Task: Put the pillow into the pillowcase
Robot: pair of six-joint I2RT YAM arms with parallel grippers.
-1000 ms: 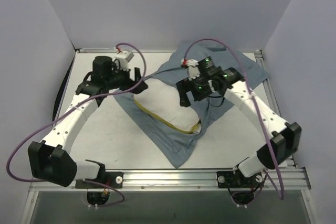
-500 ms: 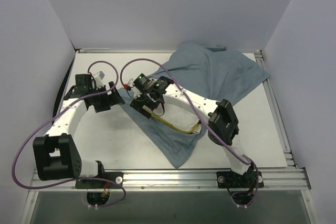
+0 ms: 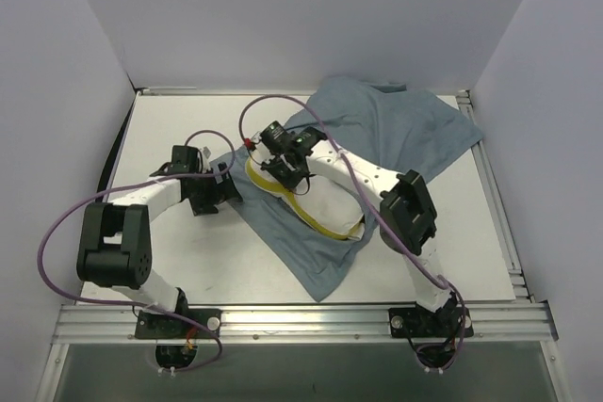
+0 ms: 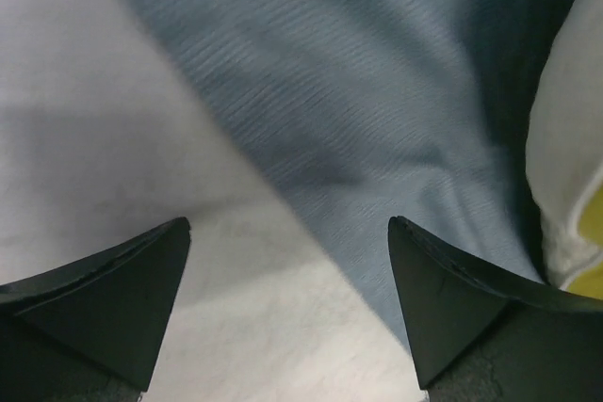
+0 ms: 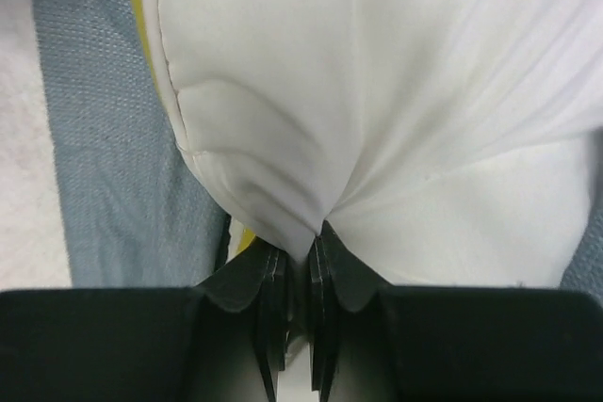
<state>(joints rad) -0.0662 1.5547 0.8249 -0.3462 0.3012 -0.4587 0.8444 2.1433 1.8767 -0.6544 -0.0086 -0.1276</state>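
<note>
The grey-blue pillowcase [image 3: 396, 134] lies spread from the back right to the front middle of the table. The white pillow [image 3: 325, 209] with its yellow band [image 3: 320, 230] lies on top of it. My right gripper [image 3: 283, 174] is shut on a pinch of the pillow's white cloth [image 5: 377, 91], the jaws meeting at its fold [image 5: 300, 237], with pillowcase fabric [image 5: 104, 138] to the left. My left gripper [image 3: 222, 191] stands open just over the pillowcase's left edge [image 4: 358, 91]. Nothing is between its fingers [image 4: 462, 308], and the pillow [image 4: 575, 157] shows at the right.
White table surface [image 3: 170, 120] lies left of the cloth. Lilac walls close the back and both sides. A metal rail [image 3: 311, 317] runs along the near edge. Purple cables [image 3: 57, 233] loop off both arms.
My right gripper has swung left across the pillowcase, then shut on the pillow's left end. My left arm has lowered its open gripper to the pillowcase's edge.
</note>
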